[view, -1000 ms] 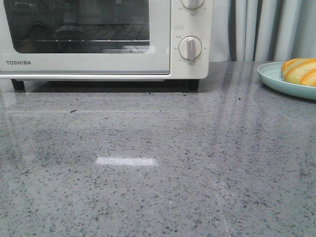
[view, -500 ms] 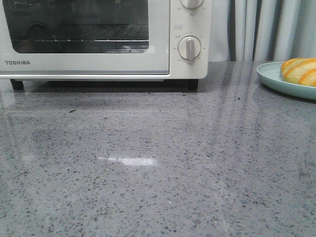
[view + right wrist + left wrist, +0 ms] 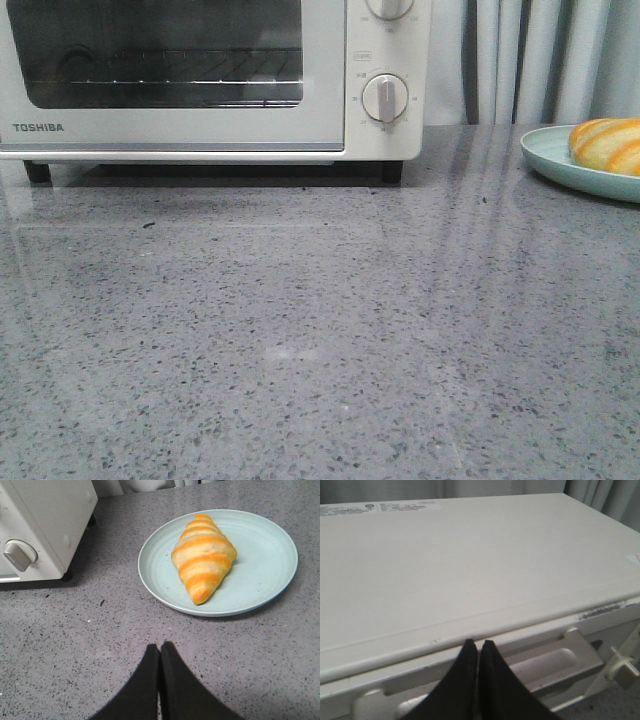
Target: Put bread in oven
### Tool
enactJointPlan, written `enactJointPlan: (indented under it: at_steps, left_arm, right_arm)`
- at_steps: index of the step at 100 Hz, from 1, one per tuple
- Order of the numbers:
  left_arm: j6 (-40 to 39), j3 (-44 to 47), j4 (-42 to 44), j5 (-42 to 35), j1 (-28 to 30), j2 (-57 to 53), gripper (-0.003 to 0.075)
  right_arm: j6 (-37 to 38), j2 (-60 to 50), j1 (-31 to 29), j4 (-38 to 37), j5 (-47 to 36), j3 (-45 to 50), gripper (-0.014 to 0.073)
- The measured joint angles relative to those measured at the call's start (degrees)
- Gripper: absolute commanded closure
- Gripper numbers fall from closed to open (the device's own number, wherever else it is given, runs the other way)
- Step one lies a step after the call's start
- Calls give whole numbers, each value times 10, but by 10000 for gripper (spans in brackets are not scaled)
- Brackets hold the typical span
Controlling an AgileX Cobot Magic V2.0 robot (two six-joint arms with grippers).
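Both grippers (image 3: pixel 478 647) (image 3: pixel 160 652) have smooth, black, tapered jaws.

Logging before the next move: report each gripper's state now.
Left gripper: closed, holding nothing, above the white boxy toaster oven.
Right gripper: closed, empty, short of the striped golden-orange bread.

Pale green plate (image 3: pixel 260 575), speckled grey countertop (image 3: pixel 320 340), curtain (image 3: pixel 530 60)

You are looking at what reads as a home kitchen: a white TOSHIBA toaster oven (image 3: pixel 215 80) is sitting on a speckled grey stone countertop (image 3: pixel 320 340), a pale green plate (image 3: pixel 260 587) is resting nearby, and grey curtains (image 3: pixel 540 60) are hanging behind.
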Motion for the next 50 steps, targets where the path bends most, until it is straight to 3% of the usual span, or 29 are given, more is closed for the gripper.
enactJointPlan:
  at_steps: [34,50]
  left_arm:
    - [0,137,6,149,-37,-105,742]
    - [-1,206,16,166,-37,-113,742]
  right_arm:
    - [0,0,0,0,-2,0,662]
    - [0,0,0,0,-16,0,662]
